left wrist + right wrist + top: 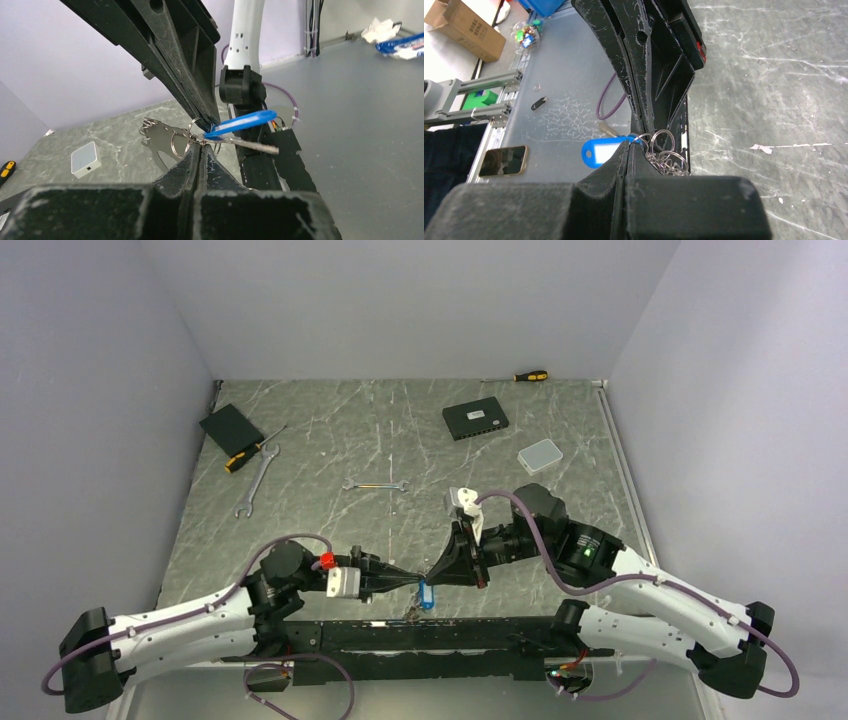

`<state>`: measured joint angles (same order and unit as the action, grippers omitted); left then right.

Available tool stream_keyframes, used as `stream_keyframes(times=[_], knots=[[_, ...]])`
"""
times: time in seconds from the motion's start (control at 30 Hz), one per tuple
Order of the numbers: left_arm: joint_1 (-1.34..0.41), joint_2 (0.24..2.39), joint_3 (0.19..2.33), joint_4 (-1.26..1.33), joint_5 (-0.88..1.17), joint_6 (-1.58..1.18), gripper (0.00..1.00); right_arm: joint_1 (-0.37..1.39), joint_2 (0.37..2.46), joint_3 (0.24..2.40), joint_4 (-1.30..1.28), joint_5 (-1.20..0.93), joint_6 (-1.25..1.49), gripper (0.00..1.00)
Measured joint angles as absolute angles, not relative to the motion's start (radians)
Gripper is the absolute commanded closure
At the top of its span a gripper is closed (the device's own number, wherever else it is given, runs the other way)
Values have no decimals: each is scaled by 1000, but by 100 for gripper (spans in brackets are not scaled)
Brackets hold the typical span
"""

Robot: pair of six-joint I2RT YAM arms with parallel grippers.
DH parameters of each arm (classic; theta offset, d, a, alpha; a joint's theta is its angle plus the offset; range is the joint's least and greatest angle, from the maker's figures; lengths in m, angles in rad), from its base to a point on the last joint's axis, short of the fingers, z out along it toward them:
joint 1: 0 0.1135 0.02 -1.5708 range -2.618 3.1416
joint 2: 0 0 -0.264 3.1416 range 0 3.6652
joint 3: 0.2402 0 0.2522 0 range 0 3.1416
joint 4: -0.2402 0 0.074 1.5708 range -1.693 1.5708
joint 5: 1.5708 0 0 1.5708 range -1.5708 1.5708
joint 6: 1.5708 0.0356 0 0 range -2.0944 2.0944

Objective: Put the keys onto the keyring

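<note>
Top external, L to R pls: what is on the table (420, 440)?

B: At far L a black box (231, 426), a yellow-black screwdriver (245, 455) just beside it, then a long spanner (258, 478), and a small spanner (373, 485) near the middle. At the near edge the left gripper (415, 581) and the right gripper (440, 570) meet tip to tip. More to the R are a black device (475, 420) and a white box (540, 455), well apart from the arms.

A: The claws?

B: Both are pressed together, no gap btw the fingers. In the wrist views each tip sits in a bunch of small silver rings (666, 157). Which ring each one pinches, I cannot tell.

A: And the keys?

B: I make out only one, a silver key (255, 146) w/ a blue tag (240, 124). It hangs at the meeting point of the tips, in the air, and sticks out sideways. In left wrist view, L of the rings, hangs what I take for the keyring (157, 137): a silvery piece w/ toothed rim, only partly seen.
</note>
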<state>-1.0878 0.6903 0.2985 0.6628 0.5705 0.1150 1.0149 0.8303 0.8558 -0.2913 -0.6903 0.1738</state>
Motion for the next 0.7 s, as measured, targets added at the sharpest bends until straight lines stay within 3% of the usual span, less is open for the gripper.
stream_keyframes(times=[0.1, 0.27, 0.4, 0.7], knots=[[-1088, 691, 334, 570, 582, 160, 100, 1014, 834, 858, -314, -690, 165, 100], [-1088, 683, 392, 423, 586, 232, 81, 1013, 835, 858, -331, -685, 160, 100], [-1088, 658, 421, 343, 576, 270, 72, 1014, 834, 858, -328, -685, 160, 100], [-1088, 578, 459, 184, 552, 295, 66, 1015, 834, 858, -319, -678, 160, 100]])
